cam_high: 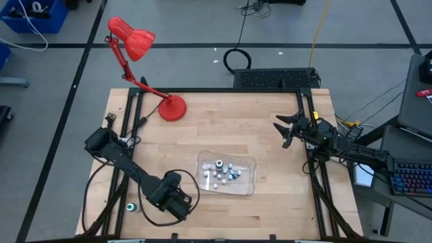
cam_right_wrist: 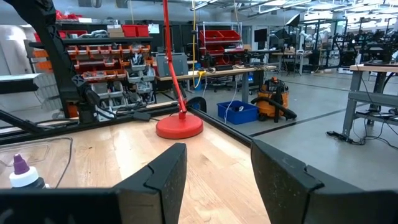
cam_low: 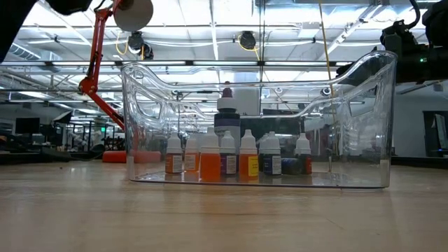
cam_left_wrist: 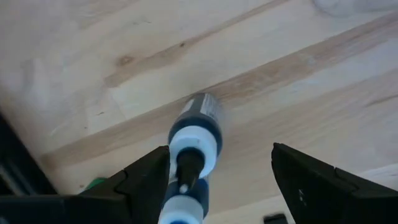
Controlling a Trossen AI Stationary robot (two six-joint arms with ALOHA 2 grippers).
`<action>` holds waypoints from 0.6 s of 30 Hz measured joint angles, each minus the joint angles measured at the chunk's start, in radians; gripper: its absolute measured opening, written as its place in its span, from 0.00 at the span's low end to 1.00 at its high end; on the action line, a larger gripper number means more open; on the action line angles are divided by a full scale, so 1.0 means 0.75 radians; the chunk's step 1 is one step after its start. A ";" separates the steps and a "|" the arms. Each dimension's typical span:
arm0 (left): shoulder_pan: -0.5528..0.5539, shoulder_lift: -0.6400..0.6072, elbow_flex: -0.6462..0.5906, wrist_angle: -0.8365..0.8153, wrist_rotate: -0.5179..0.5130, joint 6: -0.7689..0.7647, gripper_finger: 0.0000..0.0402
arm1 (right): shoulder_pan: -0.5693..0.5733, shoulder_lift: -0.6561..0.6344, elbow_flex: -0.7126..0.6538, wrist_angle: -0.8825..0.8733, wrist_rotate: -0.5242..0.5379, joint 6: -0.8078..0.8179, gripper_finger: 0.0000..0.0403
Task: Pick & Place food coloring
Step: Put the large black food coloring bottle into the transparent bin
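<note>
The left gripper (cam_left_wrist: 217,180), jaws apart, brackets 1 blue-capped bottle (cam_left_wrist: 194,146) standing on the table (cam_high: 270,135) near the clear tray (cam_high: 247,177): the pick step. Next, close on it. The right gripper (cam_high: 287,128) waits, jaws parted and empty.

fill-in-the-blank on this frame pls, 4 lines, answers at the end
1. The lamp on the table is ___.
2. Most food coloring bottles stand ___ the clear tray.
3. One bottle with a dark ___ body sits between the left gripper's open fingers.
4. The right gripper is open and holds ___.

Answers: red; inside; blue; nothing
</note>
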 joint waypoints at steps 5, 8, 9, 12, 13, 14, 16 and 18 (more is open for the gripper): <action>0.000 0.000 -0.061 0.049 0.024 0.032 0.69 | 0.000 0.000 0.000 0.000 0.000 0.001 0.41; 0.000 0.000 -0.067 0.044 0.022 0.032 0.69 | 0.000 0.000 0.000 0.000 0.000 0.000 0.41; 0.000 0.000 -0.067 0.044 0.021 0.033 0.69 | 0.000 0.000 0.000 0.000 0.000 0.000 0.41; 0.001 0.000 -0.067 0.034 0.021 0.051 0.69 | 0.000 0.000 0.000 0.000 0.000 0.000 0.41; 0.001 0.000 -0.067 0.033 0.021 0.055 0.69 | 0.000 0.000 0.000 0.000 0.000 0.000 0.41; 0.001 0.000 -0.067 0.035 0.021 0.057 0.69 | 0.000 0.000 0.000 0.000 0.000 0.000 0.41; -0.001 0.000 -0.067 0.035 0.021 0.053 0.69 | 0.000 0.000 0.000 0.000 0.000 0.000 0.41; -0.001 0.000 -0.067 0.035 0.021 0.053 0.69 | 0.000 0.000 0.000 0.000 0.000 0.001 0.41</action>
